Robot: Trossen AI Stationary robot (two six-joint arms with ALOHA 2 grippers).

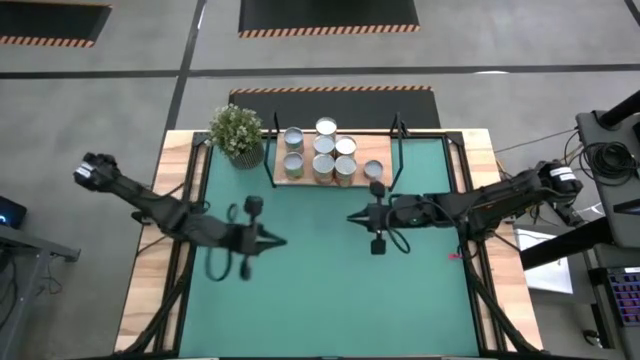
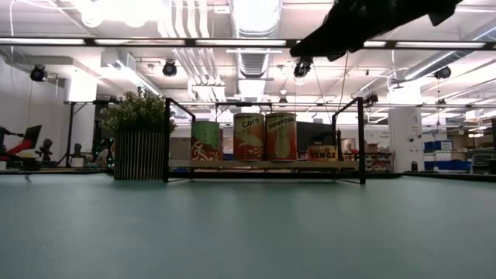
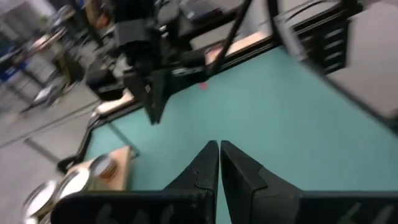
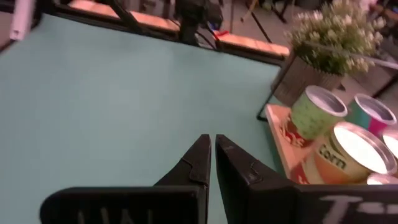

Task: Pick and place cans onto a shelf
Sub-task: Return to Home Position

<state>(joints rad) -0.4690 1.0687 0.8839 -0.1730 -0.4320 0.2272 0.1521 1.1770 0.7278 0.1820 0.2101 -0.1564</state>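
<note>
My left fingers (image 1: 273, 240) were drawn together, with only a thin slit between the tips and nothing held in them. They hung over the green mat (image 1: 330, 290) on the left half of the table (image 1: 148, 260), pointing toward the middle. My right fingers (image 1: 354, 216) were just as closed and just as empty. They faced my left ones from the other side, well apart from them and a little nearer the back of the table. The cans (image 1: 322, 155) stood upright in a tight cluster on the shelf (image 2: 263, 164), which sat at the far edge of the mat between its black end posts. Their silver tops showed from above, and from table height I saw three taller cans side by side and a shorter one toward the right end of the board. My right wrist camera looked along the mat past a can marked corn and a green one at the left end of the shelf. A potted plant (image 1: 237, 132) stood just beside the shelf's left end. None of the cans touched my fingers.
</note>
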